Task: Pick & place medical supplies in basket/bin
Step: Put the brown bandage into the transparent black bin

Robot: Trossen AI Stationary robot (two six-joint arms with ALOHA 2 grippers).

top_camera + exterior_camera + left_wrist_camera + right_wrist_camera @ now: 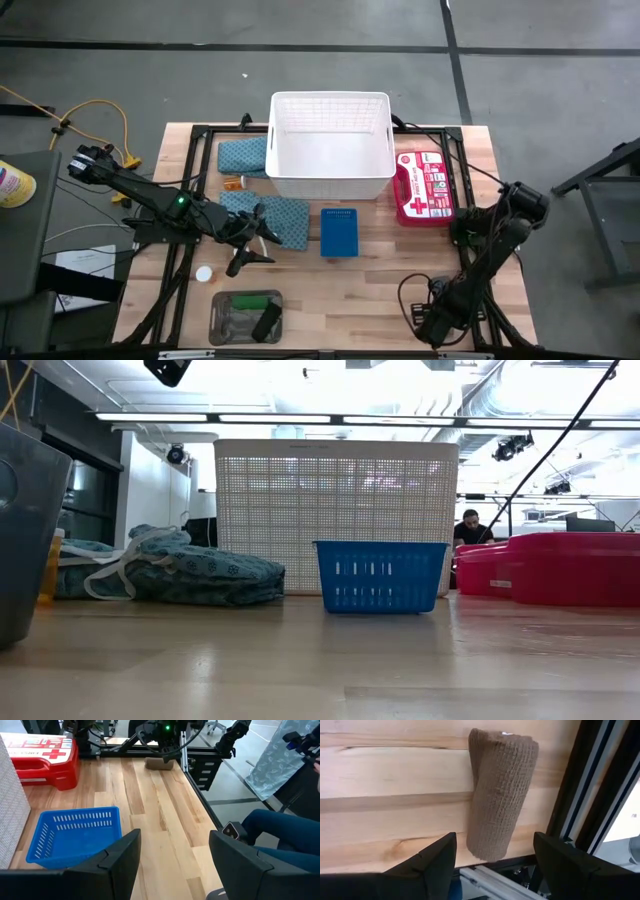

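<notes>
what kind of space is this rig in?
Probably an indoor robotics lab or workshop, not a clinic. A wooden table stands on bare concrete floor, ducts and strip lights hang from an open ceiling, and a person sits in the room behind.

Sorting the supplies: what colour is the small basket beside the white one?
Blue, clearest in the low view.

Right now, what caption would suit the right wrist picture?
Open right claw poised over a brown roll lying at the wooden table's edge.
</notes>
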